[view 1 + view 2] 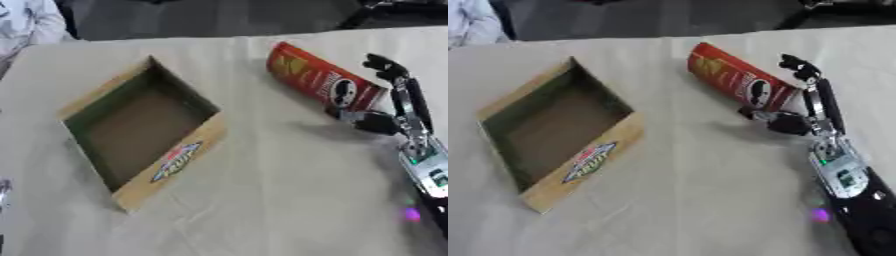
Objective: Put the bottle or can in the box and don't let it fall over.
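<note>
The robot's right hand (802, 97) is reaching in from the right side of the view and is open beside the near end of a red can (737, 80), with the upper fingers (798, 65) raised past that end and the lower finger lying by the near side. The can is a long cardboard-looking tube with a printed red label, white lettering and a round face logo near the end beside the hand. It is lying tilted on the surface (289, 200), its long axis running diagonally from the hand up and to the left, so that its free end is pointing toward the far left. Nothing is sitting between the can and the box (140, 130), which is lying well apart to the left. The box is an open, shallow cardboard tray, turned like a diamond, with tan walls, a dark greenish inner lining and a brown floor; a red, white and blue logo is showing on its near right wall. The surface is looking like a pale beige cloth with soft creases. The arm behind the hand is black with silver parts and small glowing lights. Only a sliver of the left hand is showing, at the left edge of the left eye view.
</note>
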Controlling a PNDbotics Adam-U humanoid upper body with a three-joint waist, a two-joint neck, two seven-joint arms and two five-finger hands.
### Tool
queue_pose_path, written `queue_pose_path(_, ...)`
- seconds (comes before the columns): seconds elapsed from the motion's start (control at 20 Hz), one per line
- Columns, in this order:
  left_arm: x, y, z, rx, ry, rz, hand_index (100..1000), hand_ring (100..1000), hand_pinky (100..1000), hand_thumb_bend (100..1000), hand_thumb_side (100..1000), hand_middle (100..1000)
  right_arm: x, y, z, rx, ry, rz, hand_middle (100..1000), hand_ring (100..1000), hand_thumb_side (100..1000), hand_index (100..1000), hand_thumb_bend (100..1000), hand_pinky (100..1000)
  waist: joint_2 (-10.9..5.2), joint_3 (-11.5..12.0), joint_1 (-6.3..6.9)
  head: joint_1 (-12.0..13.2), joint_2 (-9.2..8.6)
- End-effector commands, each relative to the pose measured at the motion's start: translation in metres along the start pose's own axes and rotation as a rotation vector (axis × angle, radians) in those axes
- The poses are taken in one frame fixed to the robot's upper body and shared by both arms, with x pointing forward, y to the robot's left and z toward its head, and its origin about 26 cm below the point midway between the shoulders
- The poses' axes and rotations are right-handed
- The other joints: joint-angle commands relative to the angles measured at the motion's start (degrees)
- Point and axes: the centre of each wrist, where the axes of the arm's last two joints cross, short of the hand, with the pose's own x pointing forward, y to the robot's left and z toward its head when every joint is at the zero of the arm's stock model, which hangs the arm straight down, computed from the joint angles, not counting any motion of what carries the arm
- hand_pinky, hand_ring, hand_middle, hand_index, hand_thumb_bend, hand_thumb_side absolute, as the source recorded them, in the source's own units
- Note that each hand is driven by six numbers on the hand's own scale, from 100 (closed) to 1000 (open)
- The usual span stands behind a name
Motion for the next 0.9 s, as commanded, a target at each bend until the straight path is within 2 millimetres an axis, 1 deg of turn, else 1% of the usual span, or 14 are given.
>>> queue_pose_path(0.05,0.0078,0.0024,-0.0064,0.006,-0.032,0.012,664,879,556,543,612,650,-0.0110,0.0026,0.0088,0.022,0.052,0.020,764,875,437,890,813,856,-0.22,0.22,0.26,0.18,-0.48)
queue_pose_path(0.4,0.0080,0.0024,-0.0066,0.005,-0.034,0.015,662,879,556,541,611,648,-0.0145,0.0045,0.0104,0.049,0.108,0.045,763,872,418,890,780,843,-0.22,0.19,0.28,0.32,-0.40)
queue_pose_path(0.65,0.0077,0.0026,-0.0066,0.004,-0.033,0.014,660,879,555,540,611,648,-0.0129,0.0045,0.0088,0.080,0.132,0.065,761,866,393,889,751,828,-0.23,0.16,0.26,0.40,-0.29)
queue_pose_path(0.9,0.0073,0.0032,-0.0068,0.005,-0.034,0.013,659,880,555,537,609,646,-0.0081,0.0023,0.0055,0.135,0.147,0.118,748,839,324,882,712,764,-0.35,0.07,0.18,0.69,-0.18)
